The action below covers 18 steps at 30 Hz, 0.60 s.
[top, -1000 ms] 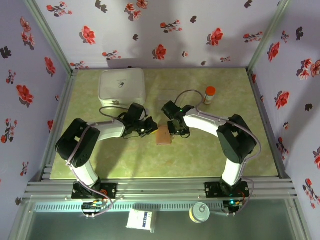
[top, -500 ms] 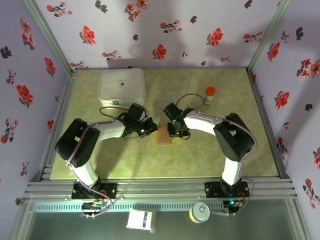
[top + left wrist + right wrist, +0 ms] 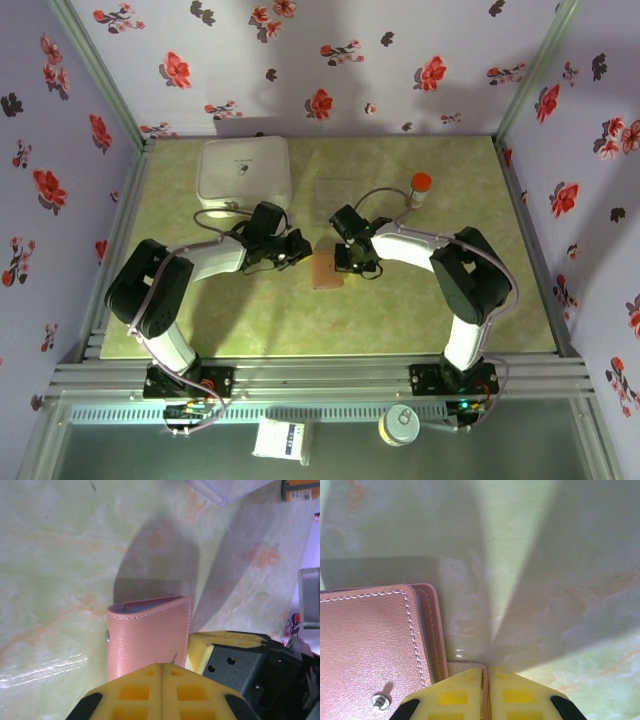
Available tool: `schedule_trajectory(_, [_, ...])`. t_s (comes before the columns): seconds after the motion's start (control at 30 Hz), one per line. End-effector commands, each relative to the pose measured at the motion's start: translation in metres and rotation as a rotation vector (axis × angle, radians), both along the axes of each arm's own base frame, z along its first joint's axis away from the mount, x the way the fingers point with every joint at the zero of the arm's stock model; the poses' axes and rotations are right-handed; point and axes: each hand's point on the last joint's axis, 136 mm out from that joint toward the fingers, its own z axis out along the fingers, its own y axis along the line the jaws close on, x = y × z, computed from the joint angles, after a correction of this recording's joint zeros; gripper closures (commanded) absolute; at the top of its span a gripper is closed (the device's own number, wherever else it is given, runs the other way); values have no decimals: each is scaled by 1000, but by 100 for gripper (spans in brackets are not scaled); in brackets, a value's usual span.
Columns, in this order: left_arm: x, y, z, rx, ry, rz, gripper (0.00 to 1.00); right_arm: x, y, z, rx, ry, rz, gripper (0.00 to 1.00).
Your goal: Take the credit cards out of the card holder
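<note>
Right gripper (image 3: 484,674), jaws closed, is pinching a thin lip (image 3: 465,667) of the small tan-brown leather folding card holder (image 3: 370,640), which is lying folded on the pale green marbled tabletop (image 3: 530,555) between the two arms. Left gripper (image 3: 162,669), clamped fully together, is hovering just beside the holder's opposite end; it is gripping nothing. The lip risks slipping from so shallow a bite, or the whole holder risks lifting instead of opening, leaving the cards presumably inside. The leather is looking soft, grained and white-stitched, with a metal snap stud (image 3: 380,700); the fingertips (image 3: 450,697) are blocky yellow plastic.
</note>
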Motion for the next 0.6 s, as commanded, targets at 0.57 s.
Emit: schedule_trajectory(0.57, [8, 57, 17, 21, -62, 51, 98, 1, 18, 68, 65, -81, 17, 91])
